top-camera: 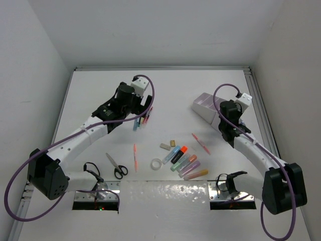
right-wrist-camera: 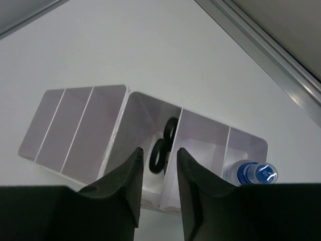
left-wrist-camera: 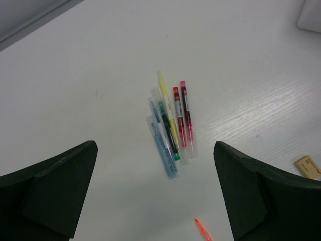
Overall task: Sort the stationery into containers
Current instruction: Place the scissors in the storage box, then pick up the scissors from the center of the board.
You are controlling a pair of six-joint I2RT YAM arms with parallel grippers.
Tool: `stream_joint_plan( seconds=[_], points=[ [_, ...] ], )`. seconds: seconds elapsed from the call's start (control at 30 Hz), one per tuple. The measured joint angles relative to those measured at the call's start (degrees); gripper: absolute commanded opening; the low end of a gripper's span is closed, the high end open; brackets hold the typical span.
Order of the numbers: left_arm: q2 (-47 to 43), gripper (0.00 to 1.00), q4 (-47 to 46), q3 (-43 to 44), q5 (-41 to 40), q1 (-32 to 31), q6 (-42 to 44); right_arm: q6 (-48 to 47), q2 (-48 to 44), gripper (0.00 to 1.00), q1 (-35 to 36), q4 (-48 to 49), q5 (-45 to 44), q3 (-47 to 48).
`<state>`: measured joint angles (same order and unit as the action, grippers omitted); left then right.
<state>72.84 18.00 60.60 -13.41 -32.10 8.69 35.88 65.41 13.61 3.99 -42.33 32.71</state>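
Standing in a middle compartment of the organizer: one pair of scissors, handles up. Just above the organizer, right gripper with fingers parted only a little, handles showing in the gap; cannot tell if touching. In its end compartment, something blue-capped. Well left of the organizer, left gripper with fingers wide apart over a bundle of pens, holding nothing. Lying loose, left of the organizer and nearer the arm bases: highlighters, tape ring, erasers, second scissors.

Layout about the tape ring: highlighters just right of it; erasers just behind; loose scissors to its left; pen cluster behind-left; organizer well behind-right, beneath my right gripper, second scissors inside.
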Motion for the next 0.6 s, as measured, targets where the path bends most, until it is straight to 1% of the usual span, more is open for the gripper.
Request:
stream_joint_plan(
  seconds=[0.07,0.13,0.17,0.3,0.4,0.43,0.47,0.57,0.6],
  points=[
    [0.0,1.00,0.0,0.0,0.0,0.0,0.0,-0.3,0.0,0.44,-0.1,0.0,0.7,0.1],
    [0.0,1.00,-0.1,0.0,-0.1,0.0,0.0,-0.8,-0.3,0.47,-0.1,-0.1,1.2,0.3],
    [0.0,1.00,-0.1,0.0,-0.2,0.0,0.0,-1.2,-0.4,0.50,-0.1,-0.2,1.7,0.4],
    [0.0,1.00,-0.1,-0.2,-0.5,0.0,-0.2,-3.5,-2.8,0.51,-0.2,-1.2,3.3,2.5],
    [0.0,0.99,0.2,-0.2,-0.8,0.1,-0.1,-6.4,-4.6,0.51,0.1,-2.3,5.2,5.7],
    [0.0,0.97,0.5,-0.2,-0.6,0.2,0.5,-7.7,-5.1,0.51,0.4,-2.7,5.9,7.0],
    [0.0,0.91,1.2,-0.2,-0.3,0.3,1.7,-8.8,-5.6,0.51,0.7,-3.2,6.8,8.1],
    [0.0,0.79,5.7,-0.2,3.1,0.8,8.6,-12.7,-6.4,0.54,3.3,-4.3,10.2,10.9],
    [0.0,0.79,7.8,-0.2,4.2,0.9,12.0,-14.0,-6.4,0.54,4.4,-4.6,11.6,11.3]
  ],
)
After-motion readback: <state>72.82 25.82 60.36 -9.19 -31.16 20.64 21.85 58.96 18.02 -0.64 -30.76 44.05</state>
